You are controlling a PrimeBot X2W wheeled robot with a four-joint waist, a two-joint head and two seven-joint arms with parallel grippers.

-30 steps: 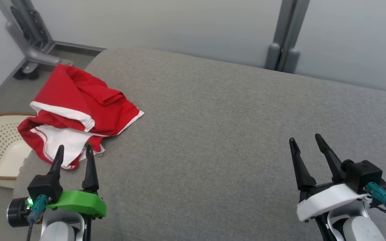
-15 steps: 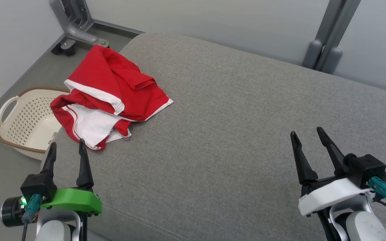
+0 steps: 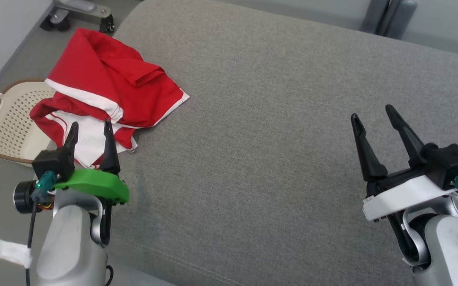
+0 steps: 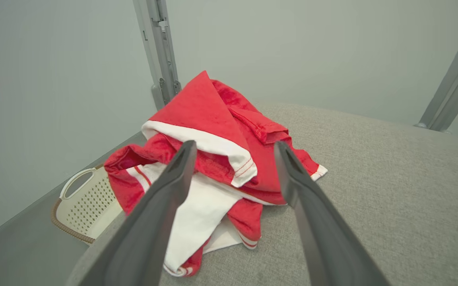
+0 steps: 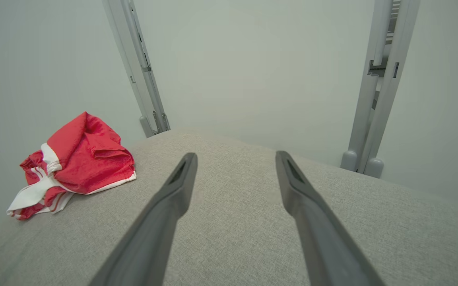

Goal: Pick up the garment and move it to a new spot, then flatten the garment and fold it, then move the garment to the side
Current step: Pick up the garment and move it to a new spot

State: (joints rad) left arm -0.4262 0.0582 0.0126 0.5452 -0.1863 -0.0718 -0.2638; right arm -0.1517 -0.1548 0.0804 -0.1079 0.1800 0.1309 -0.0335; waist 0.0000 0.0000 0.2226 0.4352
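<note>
Over at the left corner of the grey upholstered bench (image 3: 272,139) I see the red-and-white garment (image 3: 109,79) lying crumpled, right at the edge. Beside it, a cream perforated basket (image 3: 6,119) stands on the floor. My left gripper (image 3: 90,123) hovers at the garment's near side, jaws apart and holding nothing. My right gripper (image 3: 372,112) is well apart from it, over the bench's right side, jaws apart too.

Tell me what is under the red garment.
The garment lies crumpled on the grey cushion near its left edge, with a perforated basket on the floor beside. Whatever its folds cover cannot be seen.
</note>
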